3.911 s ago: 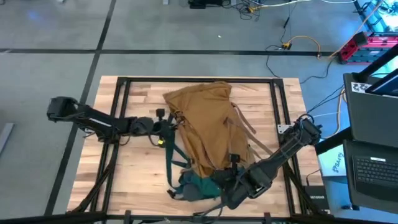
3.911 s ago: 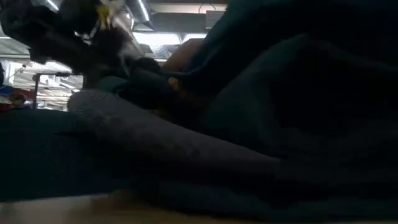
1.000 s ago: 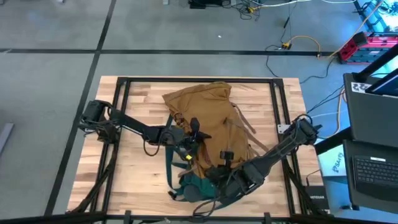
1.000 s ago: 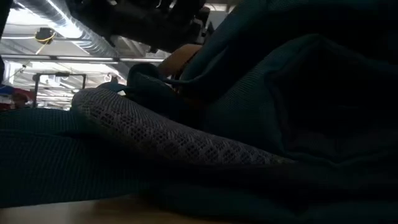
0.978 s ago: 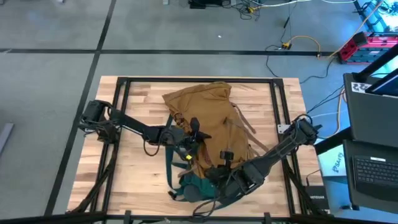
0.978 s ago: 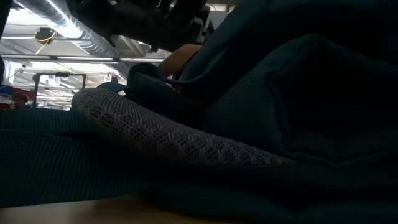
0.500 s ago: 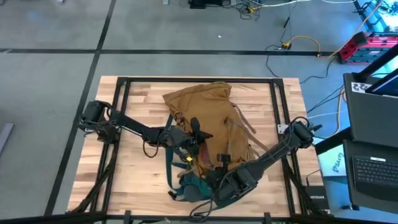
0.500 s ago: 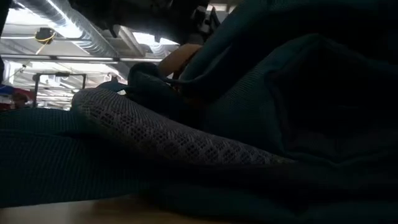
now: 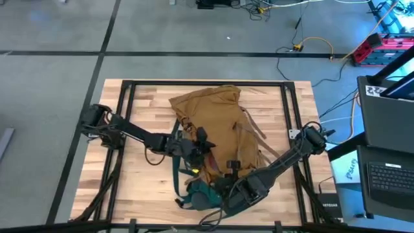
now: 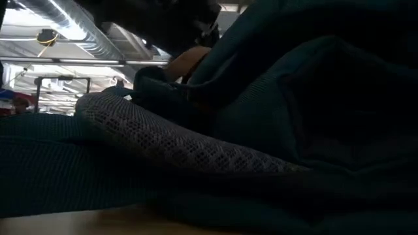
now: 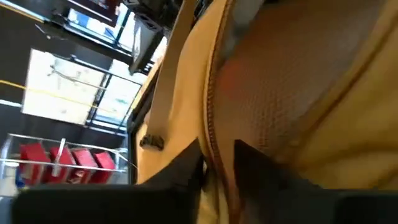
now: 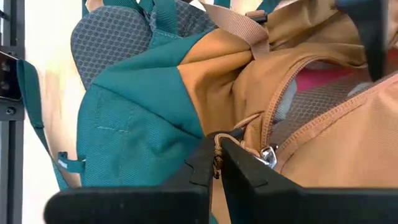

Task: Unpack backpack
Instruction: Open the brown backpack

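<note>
Unzipping is seemingly under way on the backpack [image 9: 217,129] lying mid-table, with the right gripper [image 12: 216,163] pinching its zipper pull [image 12: 216,158] and the left gripper [image 11: 217,167] pinching the zipper seam [image 11: 211,106], so the opening needs widening next.

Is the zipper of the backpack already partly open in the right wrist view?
Yes, the backpack's zipper gapes, showing something pink inside.

Matt tan woven cloth on backpack [image 9: 217,129], teal cloth base, grey open-mesh padded strap [image 10: 170,140], tan webbing, small bright metal zip pull [image 12: 268,155]; pale smooth butcher-block wood table [image 9: 145,175]; matt black plastic gripper fingers [image 12: 199,167].
</note>
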You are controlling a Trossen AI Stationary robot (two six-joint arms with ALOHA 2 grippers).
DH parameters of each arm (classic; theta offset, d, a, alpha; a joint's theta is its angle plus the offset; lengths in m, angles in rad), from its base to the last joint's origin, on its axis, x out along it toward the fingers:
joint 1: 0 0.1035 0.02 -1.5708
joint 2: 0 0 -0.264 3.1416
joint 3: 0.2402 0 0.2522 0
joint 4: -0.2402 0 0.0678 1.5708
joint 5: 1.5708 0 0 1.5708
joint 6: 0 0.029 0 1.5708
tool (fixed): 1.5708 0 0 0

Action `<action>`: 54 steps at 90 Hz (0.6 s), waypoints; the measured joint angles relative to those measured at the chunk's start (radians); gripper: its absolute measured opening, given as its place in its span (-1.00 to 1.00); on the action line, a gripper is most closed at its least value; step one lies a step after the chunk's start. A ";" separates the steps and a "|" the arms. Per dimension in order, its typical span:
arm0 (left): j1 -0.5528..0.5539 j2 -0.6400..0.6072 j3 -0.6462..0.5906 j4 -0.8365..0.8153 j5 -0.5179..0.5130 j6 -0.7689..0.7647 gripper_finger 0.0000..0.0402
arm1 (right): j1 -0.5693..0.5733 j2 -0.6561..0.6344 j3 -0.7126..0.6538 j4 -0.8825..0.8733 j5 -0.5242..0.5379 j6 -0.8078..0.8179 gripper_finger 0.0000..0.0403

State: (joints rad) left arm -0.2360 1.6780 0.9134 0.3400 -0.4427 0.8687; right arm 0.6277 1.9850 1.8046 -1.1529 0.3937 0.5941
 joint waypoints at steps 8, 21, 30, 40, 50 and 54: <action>-0.026 -0.047 0.000 -0.064 -0.001 -0.051 -0.35 | 0.000 0.000 0.000 -0.001 0.018 -0.001 -0.97; -0.084 -0.095 0.000 -0.104 0.009 -0.107 -0.06 | 0.000 0.000 0.000 -0.001 0.082 -0.005 -0.97; -0.119 -0.099 -0.005 -0.071 0.037 -0.110 0.03 | -0.005 0.000 0.000 0.003 0.117 -0.021 -0.97; -0.150 -0.100 -0.012 -0.019 0.062 -0.115 0.10 | -0.012 0.000 0.000 0.007 0.150 -0.039 -0.97; -0.176 -0.101 -0.022 0.039 0.083 -0.122 0.16 | -0.020 0.000 0.000 0.015 0.180 -0.062 -0.97; -0.173 -0.100 -0.030 0.074 0.097 -0.125 0.16 | -0.022 0.000 0.000 0.034 0.182 -0.079 -0.97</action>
State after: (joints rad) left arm -0.4086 1.5776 0.8838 0.4135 -0.3460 0.7433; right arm 0.6061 1.9850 1.8046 -1.1187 0.5762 0.5155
